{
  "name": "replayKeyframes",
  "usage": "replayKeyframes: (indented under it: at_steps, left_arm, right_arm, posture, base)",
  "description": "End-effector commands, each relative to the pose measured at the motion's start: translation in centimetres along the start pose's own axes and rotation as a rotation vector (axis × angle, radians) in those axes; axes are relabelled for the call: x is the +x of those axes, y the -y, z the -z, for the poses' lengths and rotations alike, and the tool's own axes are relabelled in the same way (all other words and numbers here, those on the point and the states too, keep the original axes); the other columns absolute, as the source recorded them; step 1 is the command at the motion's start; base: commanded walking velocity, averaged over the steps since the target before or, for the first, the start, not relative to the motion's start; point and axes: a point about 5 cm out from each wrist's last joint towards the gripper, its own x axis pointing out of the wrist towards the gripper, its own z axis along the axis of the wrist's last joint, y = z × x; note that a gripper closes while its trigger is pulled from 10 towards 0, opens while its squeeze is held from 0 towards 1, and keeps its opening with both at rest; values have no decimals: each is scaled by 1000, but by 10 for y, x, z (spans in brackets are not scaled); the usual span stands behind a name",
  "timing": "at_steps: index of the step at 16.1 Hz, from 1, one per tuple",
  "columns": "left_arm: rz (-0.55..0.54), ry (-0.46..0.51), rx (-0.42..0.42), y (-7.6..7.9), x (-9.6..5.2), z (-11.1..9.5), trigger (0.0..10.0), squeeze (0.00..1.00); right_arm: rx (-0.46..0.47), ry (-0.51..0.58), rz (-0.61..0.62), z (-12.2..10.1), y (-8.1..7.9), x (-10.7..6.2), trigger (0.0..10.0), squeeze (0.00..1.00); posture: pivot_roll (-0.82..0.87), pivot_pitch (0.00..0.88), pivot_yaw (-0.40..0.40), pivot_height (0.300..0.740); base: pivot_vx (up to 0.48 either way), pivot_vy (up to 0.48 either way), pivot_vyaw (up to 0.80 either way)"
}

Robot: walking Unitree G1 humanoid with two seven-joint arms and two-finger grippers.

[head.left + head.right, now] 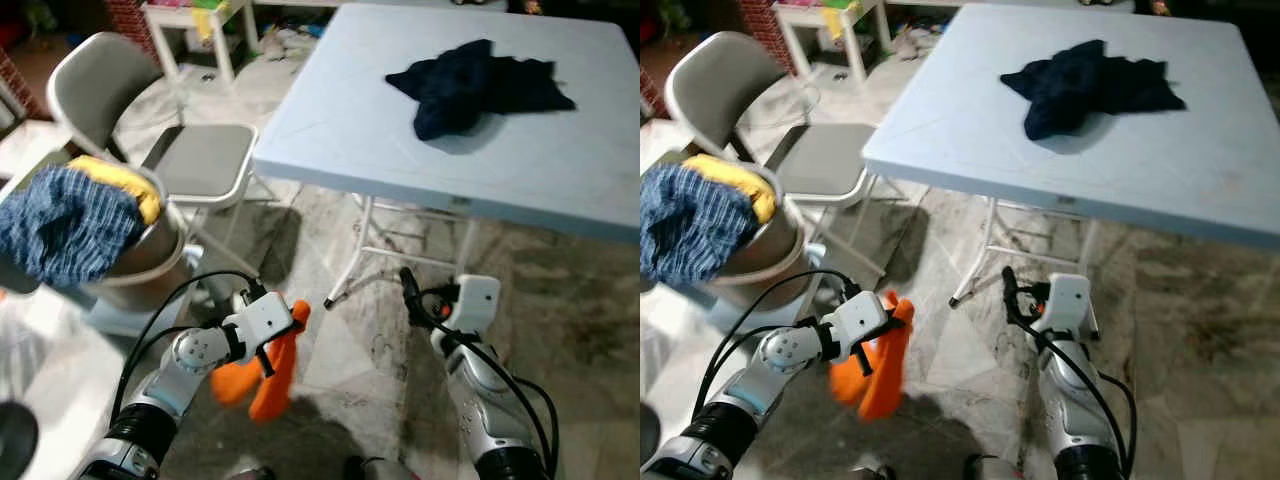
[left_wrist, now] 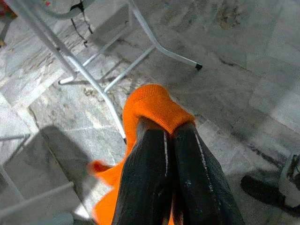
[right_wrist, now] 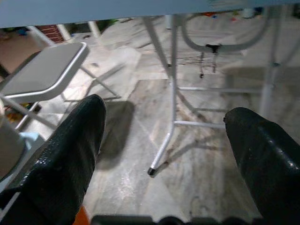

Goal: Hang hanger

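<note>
An orange cloth [image 1: 266, 382] hangs from my left gripper [image 1: 288, 322], high over the marble floor in front of me. The left wrist view has both black fingers [image 2: 145, 173] pressed together with the orange cloth [image 2: 154, 104] pinched at their tips. My right gripper [image 3: 164, 136] is open with nothing between its fingers, held higher than the table top, in front of the table; its black finger [image 1: 408, 286] shows in the left eye view. A dark blue garment [image 1: 478, 86] lies crumpled on the light blue folding table [image 1: 340, 140]. I see no hanger.
A grey folding chair [image 1: 200, 160] stands left of the table. Beside it, a metal bin [image 1: 150, 255] holds a blue checked cloth [image 1: 60, 225] and a yellow cloth [image 1: 118, 178]. The table's white legs [image 1: 350, 270] reach the floor just ahead. A small white table [image 1: 190, 25] stands at the back.
</note>
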Motion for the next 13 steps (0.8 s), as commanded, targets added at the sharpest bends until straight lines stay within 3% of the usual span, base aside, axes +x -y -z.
replayKeyframes:
  at_steps: [1, 5, 6, 8, 9, 10, 13]
  left_arm:
    - [-26, 64, -41, -4, 4, -10, 10000, 0]
    - [-60, 92, -104, 1, 9, -12, 10000, 0]
    - [-131, 108, -168, 0, 13, -14, 10000, 0]
    - [-162, 128, -225, 0, 15, -17, 10000, 0]
    - [-188, 163, -341, 6, 18, -19, 10000, 0]
    - [-194, 172, -383, 8, 19, -19, 10000, 0]
    - [-193, 157, -407, 13, 21, -18, 10000, 0]
  right_arm:
    - [1, -13, 21, 2, 3, -2, 10000, 0]
    - [1, -15, 28, 3, 4, -4, 10000, 0]
    - [-2, -17, 30, 3, 4, -5, 10000, 0]
    - [-4, -18, 31, 4, 5, -5, 10000, 0]
    - [-7, -22, 33, 4, 6, -4, 10000, 0]
    - [-7, -23, 33, 4, 6, -4, 10000, 0]
    - [-10, -24, 31, 3, 5, -3, 10000, 0]
  posture:
    - [-241, 149, 30, 740]
    - [-247, 151, 32, 740]
    - [-248, 151, 29, 740]
    - [-248, 149, 27, 740]
    - [-248, 149, 26, 740]
    - [-248, 148, 25, 740]
    - [-247, 145, 23, 740]
  base:
    - [0, 0, -800]
    - [0, 0, -800]
    - [0, 0, -800]
    - [0, 0, -800]
    - [0, 0, -800]
    - [0, 0, -800]
    - [0, 0, -800]
